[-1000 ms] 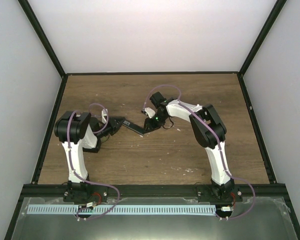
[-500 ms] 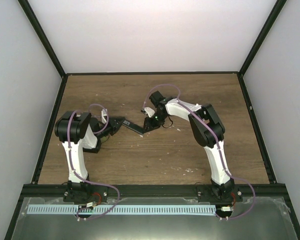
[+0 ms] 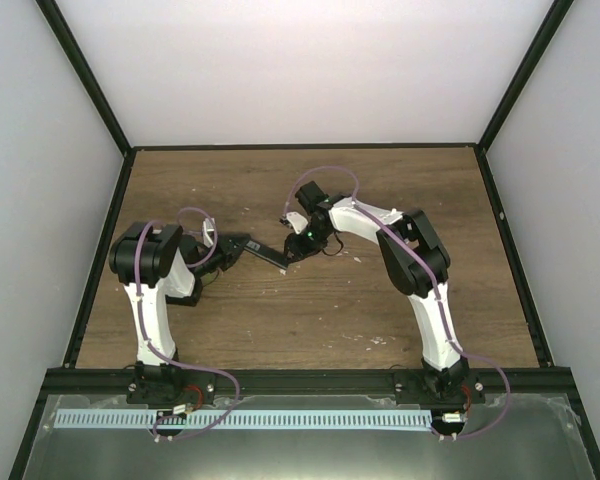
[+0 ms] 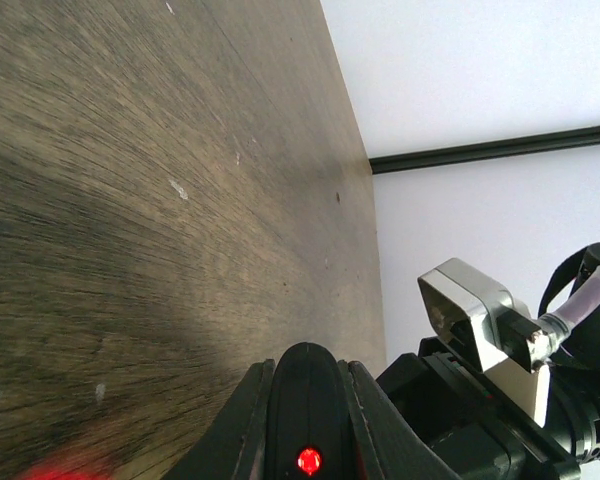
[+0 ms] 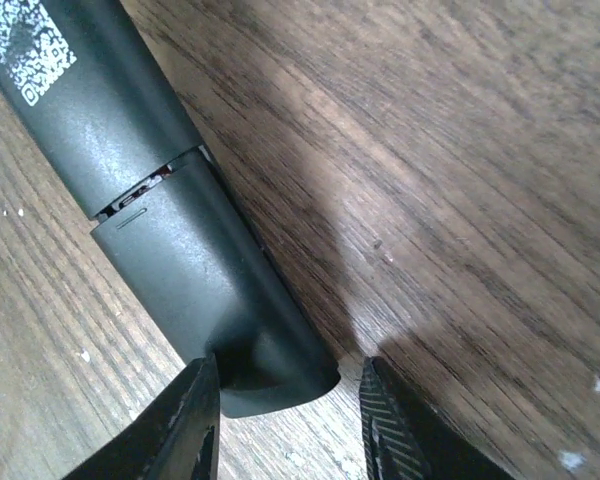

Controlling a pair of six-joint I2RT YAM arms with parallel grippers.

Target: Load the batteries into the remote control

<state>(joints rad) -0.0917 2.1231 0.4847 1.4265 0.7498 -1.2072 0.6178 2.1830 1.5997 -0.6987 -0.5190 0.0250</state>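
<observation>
The black remote control is held just above the wooden table between the two grippers. My left gripper is shut on the remote's left end; in the left wrist view the remote's rounded tip with a red light sits between the fingers. My right gripper is open at the remote's other end; in the right wrist view the remote's back, with a cover seam and a QR label, lies between the open fingers. No batteries show in any view.
Pale specks of chipped wood dot the table. The enclosure's black frame and white walls bound the table at the back and sides. The right arm's camera housing shows close beside the left gripper.
The right gripper has shifted slightly left and farther along the remote's end. The left arm and remote have barely moved.
</observation>
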